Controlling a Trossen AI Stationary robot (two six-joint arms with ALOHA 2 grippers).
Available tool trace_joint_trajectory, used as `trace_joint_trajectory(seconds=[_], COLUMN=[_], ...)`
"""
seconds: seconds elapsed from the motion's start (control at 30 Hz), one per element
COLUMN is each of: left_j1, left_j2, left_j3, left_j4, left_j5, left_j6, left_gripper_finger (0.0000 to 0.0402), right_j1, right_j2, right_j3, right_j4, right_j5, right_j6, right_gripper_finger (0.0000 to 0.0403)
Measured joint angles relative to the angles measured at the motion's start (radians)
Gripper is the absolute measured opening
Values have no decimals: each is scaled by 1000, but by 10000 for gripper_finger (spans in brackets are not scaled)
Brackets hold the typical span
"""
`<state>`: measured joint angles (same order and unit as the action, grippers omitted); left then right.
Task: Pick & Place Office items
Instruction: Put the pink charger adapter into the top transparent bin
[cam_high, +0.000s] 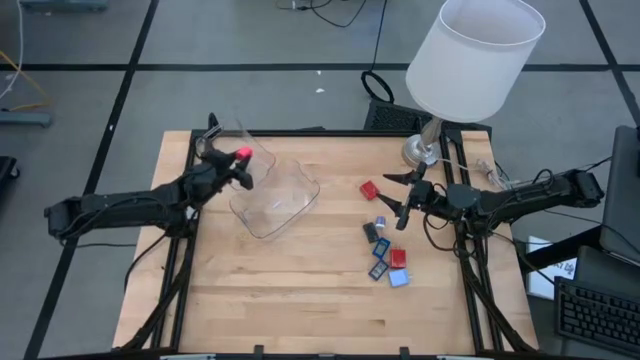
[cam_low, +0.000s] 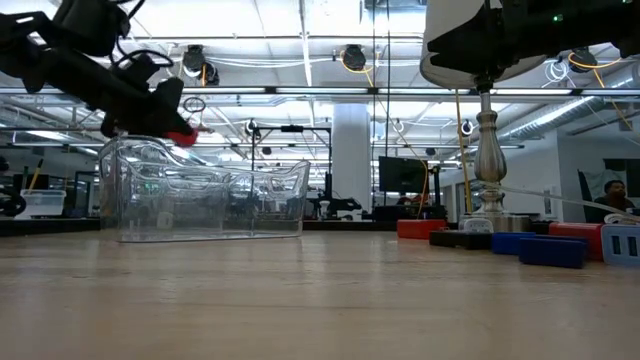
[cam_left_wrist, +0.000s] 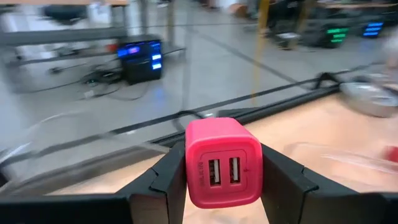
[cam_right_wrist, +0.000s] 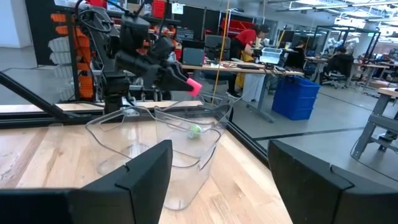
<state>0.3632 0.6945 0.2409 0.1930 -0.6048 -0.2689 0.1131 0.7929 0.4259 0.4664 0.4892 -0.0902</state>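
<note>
A red cube (cam_left_wrist: 222, 162) with two sockets on its front sits between the fingers of my left gripper (cam_high: 240, 157), which is shut on it above the far left rim of the clear container (cam_high: 275, 195). In the low view the cube (cam_low: 183, 134) hangs just over the container's wall (cam_low: 200, 200). A green bit (cam_right_wrist: 196, 130) lies inside the container. Another red cube (cam_high: 368, 188) and several blue and dark pieces (cam_high: 385, 252) rest flat on the table's right half. My right gripper (cam_high: 396, 201) stands open above them, pointing toward the table's left. My left gripper pinches the red cube by two opposite sides (cam_left_wrist: 191, 169) between its two fingers (cam_left_wrist: 158, 183). The cube's socket face points back, toward the wrist. The fingers come from the table's left, nearly level. The cube is lifted clear, above the container's rim.
A lamp with a white shade (cam_high: 472, 55) stands on its metal base (cam_high: 420, 150) at the table's far right corner, close behind my right arm. Bare wood (cam_high: 300, 290) lies near the front edge. People sit at desks in the room beyond.
</note>
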Motion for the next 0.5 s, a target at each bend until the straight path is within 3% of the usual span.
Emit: trace_joint_trajectory(seconds=[0.27,0.5], left_j1=[49,84], left_j2=[0,9], left_j3=[0,0], left_j4=[-162,-257], left_j5=[-196,-201], left_j6=[-177,-286], left_gripper_finger=[168,155], right_j1=[0,0], right_j2=[0,0], right_j3=[0,0], right_j4=[0,0], right_j5=[2,3], right_j6=[0,0], right_gripper_finger=[254,254])
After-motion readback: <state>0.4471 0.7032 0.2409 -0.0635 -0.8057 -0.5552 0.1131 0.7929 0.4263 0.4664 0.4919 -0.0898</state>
